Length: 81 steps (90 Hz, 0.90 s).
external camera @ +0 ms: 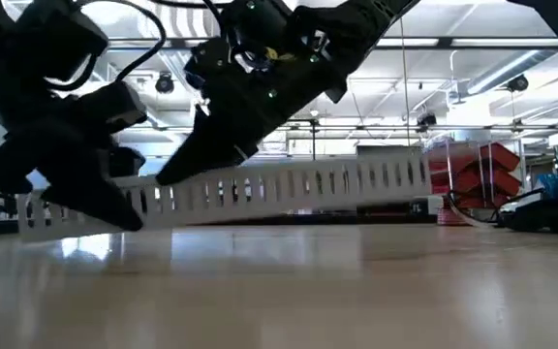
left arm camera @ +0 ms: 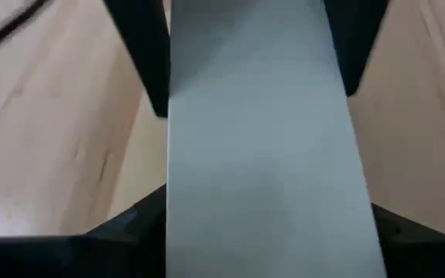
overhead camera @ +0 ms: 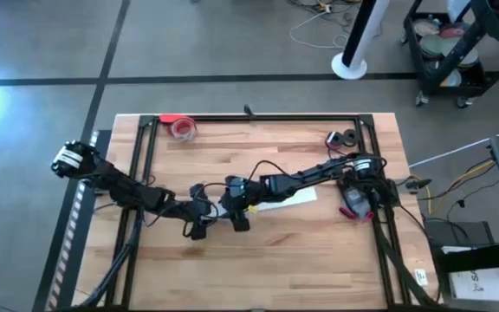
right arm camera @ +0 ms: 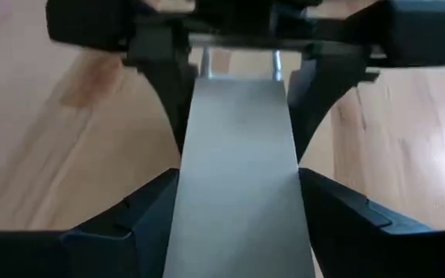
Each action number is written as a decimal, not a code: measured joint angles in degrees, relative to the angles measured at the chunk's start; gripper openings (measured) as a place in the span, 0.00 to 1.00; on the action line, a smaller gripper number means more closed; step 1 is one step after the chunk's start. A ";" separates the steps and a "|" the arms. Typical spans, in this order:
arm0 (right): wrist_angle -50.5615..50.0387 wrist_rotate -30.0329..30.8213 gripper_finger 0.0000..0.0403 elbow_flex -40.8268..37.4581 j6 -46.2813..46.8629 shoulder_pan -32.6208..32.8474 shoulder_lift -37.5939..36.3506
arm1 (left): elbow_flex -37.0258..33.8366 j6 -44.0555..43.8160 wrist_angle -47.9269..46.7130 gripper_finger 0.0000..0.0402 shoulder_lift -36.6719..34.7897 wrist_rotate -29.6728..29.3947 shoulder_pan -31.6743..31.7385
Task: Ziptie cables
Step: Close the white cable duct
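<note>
A long white strip [external camera: 289, 189] with slots along its side hangs between my two grippers at the table's middle. My left gripper [overhead camera: 197, 225] is shut on it near its left end. My right gripper [overhead camera: 239, 218] is shut on it just to the right, facing the left one. The rest of the strip [overhead camera: 288, 199] runs on toward the table's right under the right arm. A bulky grey thing with reddish parts lies on the table by the right arm's base, with no gripper at it. My left gripper has the strip between its two fingers, one on each long side [left arm camera: 178, 220], near the strip's left end [external camera: 42, 213]. The fingers [external camera: 100, 199] slant down from the table's left and lie along the strip. Whether that low end touches the table, I cannot tell. My right gripper pinches the strip by its two long sides [right arm camera: 185, 205], a short way right of the left gripper. Its fingers [external camera: 197, 160] slant down from the right and lie along the strip. The strip is tilted, its free right end [external camera: 415, 174] raised clear of the table.
A red tape roll [overhead camera: 183, 127] and a small dark roll [overhead camera: 345, 139] lie near the far edge. A black frame rail [overhead camera: 258, 117] borders the table's far side and both side edges. Bare wood [overhead camera: 267, 269] lies toward the near edge.
</note>
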 joint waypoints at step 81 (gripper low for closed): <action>0.48 -0.16 0.57 -5.66 0.37 -0.99 -0.31 | -1.98 -12.51 -8.42 0.58 -7.96 0.91 -4.56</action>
